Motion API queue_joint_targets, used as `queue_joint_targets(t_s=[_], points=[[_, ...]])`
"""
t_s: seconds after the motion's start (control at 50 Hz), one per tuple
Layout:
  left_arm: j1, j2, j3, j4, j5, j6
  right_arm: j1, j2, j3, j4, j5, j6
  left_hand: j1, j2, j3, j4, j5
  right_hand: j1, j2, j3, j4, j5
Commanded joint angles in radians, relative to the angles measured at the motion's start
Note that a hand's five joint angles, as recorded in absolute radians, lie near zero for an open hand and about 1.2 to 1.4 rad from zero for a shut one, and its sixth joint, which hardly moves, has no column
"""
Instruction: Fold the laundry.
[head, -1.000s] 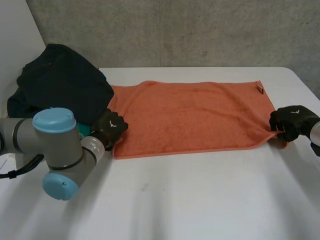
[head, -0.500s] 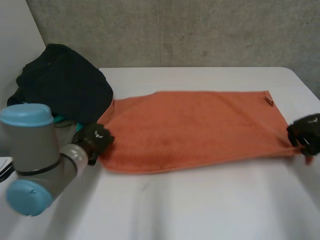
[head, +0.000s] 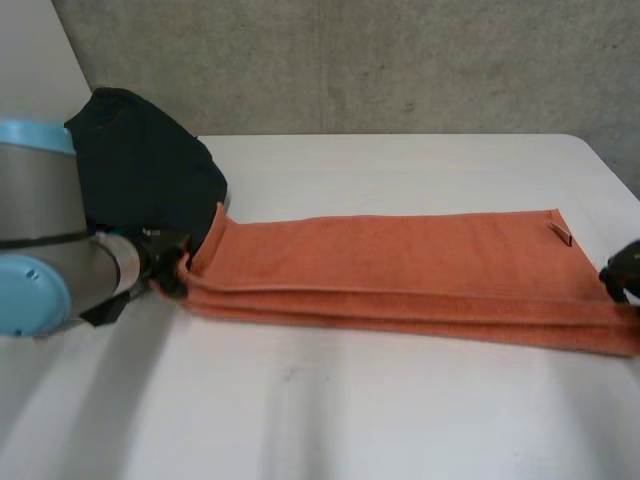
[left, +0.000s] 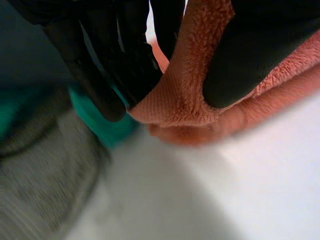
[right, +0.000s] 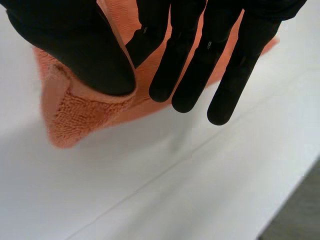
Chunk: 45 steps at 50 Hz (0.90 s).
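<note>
The left hand (left: 125, 65) and right hand (right: 95, 60) each pinch a towel (head: 400, 260) corner between thumb and fingers, holding it taut between their fingertips over the table (head: 400, 400), probably so it doubles lengthwise cleanly.

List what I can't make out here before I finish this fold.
Head view: right hand cut off by the edge, with its corner of the orange towel.
Head view: left hand blurred and dark at the end of its arm.
Head view: dark laundry pile partly behind that arm.
</note>
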Motion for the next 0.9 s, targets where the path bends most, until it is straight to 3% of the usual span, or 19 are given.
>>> queue_joint_targets(t_s=[0.02,0.06,0.18,0.22,0.28,0.34,0.52,0.68,0.8,0.9], points=[[-0.055,-0.088,0.277,-0.003,-0.03,-0.063,0.073,0.034,-0.153,-0.171,-0.04,0.098,0.239,0.199,0.231,0.2,0.229,0.259,0.221,0.206,0.198,0.196],[-0.067,-0.11,0.353,0.0,-0.034,-0.075,0.09,0.045,-0.21,-0.229,-0.04,0.158,0.239,0.199,0.231,0.2,0.229,0.259,0.221,0.206,0.198,0.196],[-0.09,-0.156,0.709,0.136,-0.063,-0.161,0.121,0.046,-0.492,-0.596,0.009,0.619,0.239,0.199,0.231,0.2,0.229,0.259,0.221,0.206,0.198,0.196],[-0.081,-0.127,0.784,0.266,-0.106,-0.234,0.124,0.001,-0.516,-0.775,0.09,0.836,0.239,0.199,0.231,0.2,0.229,0.259,0.221,0.206,0.198,0.196],[-0.073,-0.095,0.79,0.391,-0.148,-0.301,0.118,-0.036,-0.505,-0.872,0.108,0.934,0.239,0.199,0.231,0.2,0.229,0.259,0.221,0.206,0.198,0.196],[-0.073,-0.084,0.776,0.449,-0.149,-0.319,0.13,-0.053,-0.48,-0.868,0.08,0.928,0.239,0.199,0.231,0.2,0.229,0.259,0.221,0.206,0.198,0.196],[-0.076,-0.099,0.639,0.44,-0.093,-0.301,0.126,-0.058,-0.381,-0.814,0.025,0.899,0.239,0.199,0.231,0.2,0.229,0.259,0.221,0.206,0.198,0.196],[-0.099,-0.145,0.416,0.445,-0.088,-0.273,0.101,-0.033,-0.165,-0.728,-0.095,0.868,0.239,0.199,0.231,0.2,0.229,0.259,0.221,0.206,0.198,0.196],[-0.122,-0.177,0.223,0.423,-0.09,-0.137,0.049,0.003,0.053,-0.667,-0.121,0.729,0.239,0.199,0.231,0.2,0.229,0.259,0.221,0.206,0.198,0.196],[-0.138,-0.092,0.042,0.316,-0.088,-0.035,-0.015,-0.041,0.177,-0.479,-0.127,0.528,0.239,0.199,0.231,0.2,0.229,0.259,0.221,0.206,0.198,0.196]])
